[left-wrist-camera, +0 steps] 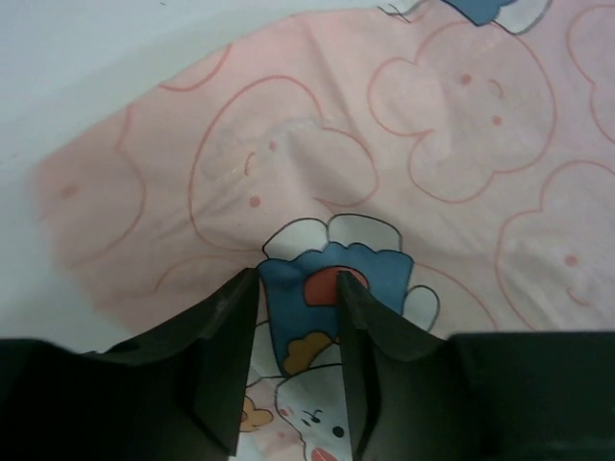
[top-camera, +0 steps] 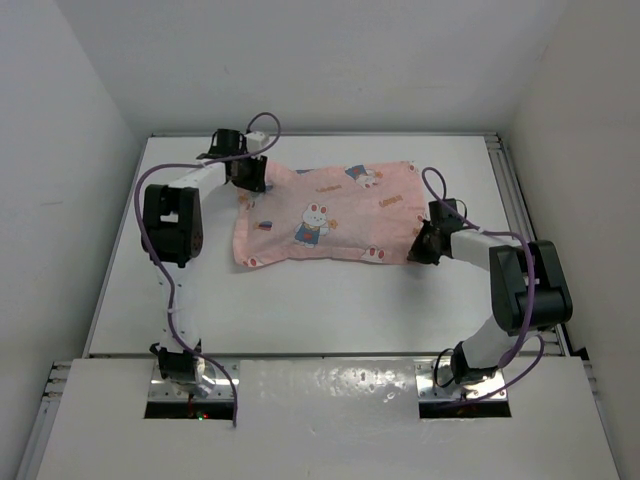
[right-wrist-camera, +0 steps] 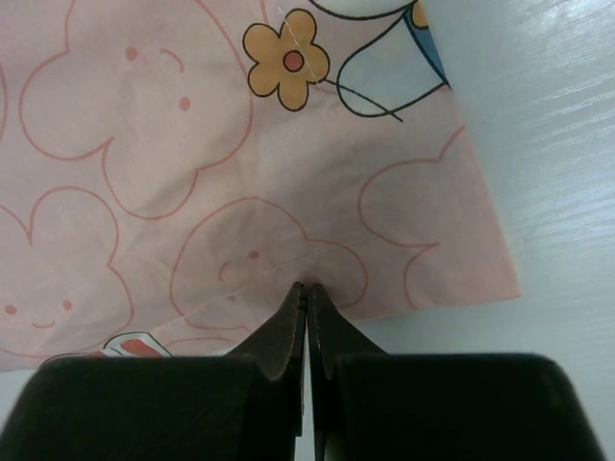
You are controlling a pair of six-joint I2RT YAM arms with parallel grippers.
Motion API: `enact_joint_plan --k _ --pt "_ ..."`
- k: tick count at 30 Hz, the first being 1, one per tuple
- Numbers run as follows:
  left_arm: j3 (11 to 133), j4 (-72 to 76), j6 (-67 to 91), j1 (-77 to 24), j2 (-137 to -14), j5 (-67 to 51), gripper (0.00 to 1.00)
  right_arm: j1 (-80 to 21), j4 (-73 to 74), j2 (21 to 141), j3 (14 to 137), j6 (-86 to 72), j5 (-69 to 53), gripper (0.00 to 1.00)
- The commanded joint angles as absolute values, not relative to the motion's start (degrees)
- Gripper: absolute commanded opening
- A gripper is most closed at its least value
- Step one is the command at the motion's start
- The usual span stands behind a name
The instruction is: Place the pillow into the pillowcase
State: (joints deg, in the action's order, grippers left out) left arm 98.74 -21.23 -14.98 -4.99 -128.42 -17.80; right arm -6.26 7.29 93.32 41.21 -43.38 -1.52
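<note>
Top external: right gripper pinches pillowcase edge; left gripper, angled down, narrowly parted.

The worktop is a flat, white, rectangular surface. Plain white walls enclose it at the back and on both sides. A grey metal rail runs along its right edge. A glossy white panel spans the near edge.

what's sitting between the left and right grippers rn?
Only the pillowcase, with the pillow inside, spanning from the left gripper to the right gripper. Top view shows it.
</note>
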Motion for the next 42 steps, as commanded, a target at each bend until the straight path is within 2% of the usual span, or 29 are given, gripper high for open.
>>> enact_joint_plan --k 1,8,9,18,22,23,26,27,28,31,35,42 --pt "101.6 -17.1 -13.4 -3.9 -128.7 -14.3 0.37 -6.8 7.4 92.7 40.5 -43.3 -0.6 0.0" --pt "103.4 -16.8 -13.1 -3.2 -129.4 -9.4 0.54 -6.9 9.0 90.4 40.2 -42.9 1.2 0.0" --pt "103.5 -16.5 -12.9 -2.9 -129.4 -8.7 0.61 -6.9 9.3 89.8 40.1 -42.7 1.4 0.0" --pt "109.9 -21.9 -12.4 -0.2 -131.5 -8.3 0.7 -6.2 13.6 80.3 38.7 -39.4 3.5 0.0" --pt "109.1 -23.2 -13.2 0.0 -128.9 -8.7 0.76 -4.8 16.8 74.8 39.2 -37.0 5.4 0.06" --pt "109.0 -23.7 -13.4 0.0 -128.2 -8.7 0.78 -4.4 17.9 72.2 39.2 -36.6 5.4 0.08" --pt "108.4 -26.6 -13.7 2.3 -125.8 -9.4 0.82 -2.2 20.6 67.7 39.9 -35.2 5.1 0.31" --pt "108.3 -27.2 -13.7 2.7 -125.1 -9.8 0.82 -1.7 21.4 66.7 40.2 -34.4 4.9 0.41" --pt "107.9 -27.9 -13.8 3.6 -123.9 -10.3 0.83 -0.5 22.9 65.8 40.6 -33.9 4.7 0.67" --pt "107.1 -30.8 -13.4 5.5 -121.1 -11.9 0.89 2.3 25.3 63.1 41.7 -32.6 5.9 0.99" --pt "104.2 -33.7 -13.9 7.7 -116.7 -14.0 0.97 4.9 30.2 61.3 43.9 -31.4 8.3 0.99" --pt "96.2 -34.1 -16.9 9.1 -109.8 -13.4 1.0 8.2 31.6 59.1 44.3 -31.0 6.9 0.99"
